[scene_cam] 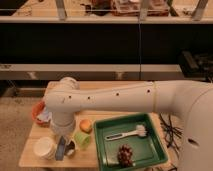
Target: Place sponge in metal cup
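My white arm reaches in from the right, and its wrist (62, 107) hangs over the left part of the wooden table (100, 86). The gripper (62, 142) points down at the table's front left and is shut on the sponge (60, 149), a blue-grey slab held upright. The metal cup (71, 148), small with a dark inside, stands just right of the sponge and touches or nearly touches it. The sponge is beside the cup, not in it.
A white cup (44, 148) stands just left of the sponge. A green cup (82, 139) and an orange fruit (86, 125) are to the right. A green tray (150, 150) holds a white brush (128, 134) and a dark cluster (125, 155). A red bowl (36, 114) sits far left.
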Robot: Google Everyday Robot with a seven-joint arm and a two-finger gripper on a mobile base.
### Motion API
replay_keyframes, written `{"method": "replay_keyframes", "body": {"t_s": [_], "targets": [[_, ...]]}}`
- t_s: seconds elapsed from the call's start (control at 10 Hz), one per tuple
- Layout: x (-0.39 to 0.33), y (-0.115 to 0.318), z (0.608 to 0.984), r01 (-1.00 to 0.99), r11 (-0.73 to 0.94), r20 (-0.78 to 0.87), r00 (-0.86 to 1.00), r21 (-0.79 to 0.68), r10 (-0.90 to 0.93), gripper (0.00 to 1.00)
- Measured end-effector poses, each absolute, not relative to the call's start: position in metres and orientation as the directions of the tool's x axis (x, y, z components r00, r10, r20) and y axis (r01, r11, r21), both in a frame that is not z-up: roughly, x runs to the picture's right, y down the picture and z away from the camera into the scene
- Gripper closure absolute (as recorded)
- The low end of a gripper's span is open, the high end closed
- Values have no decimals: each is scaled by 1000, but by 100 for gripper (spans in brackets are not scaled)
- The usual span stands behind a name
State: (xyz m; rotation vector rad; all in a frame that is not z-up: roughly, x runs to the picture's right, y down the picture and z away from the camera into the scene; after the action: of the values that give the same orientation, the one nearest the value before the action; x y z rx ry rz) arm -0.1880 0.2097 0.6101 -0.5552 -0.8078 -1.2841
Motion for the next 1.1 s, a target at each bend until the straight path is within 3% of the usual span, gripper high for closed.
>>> {"method": "replay_keyframes", "body": {"t_s": [1.1], "targets": [[-179,214,642,978,207,773,129,4,-621,78]]}}
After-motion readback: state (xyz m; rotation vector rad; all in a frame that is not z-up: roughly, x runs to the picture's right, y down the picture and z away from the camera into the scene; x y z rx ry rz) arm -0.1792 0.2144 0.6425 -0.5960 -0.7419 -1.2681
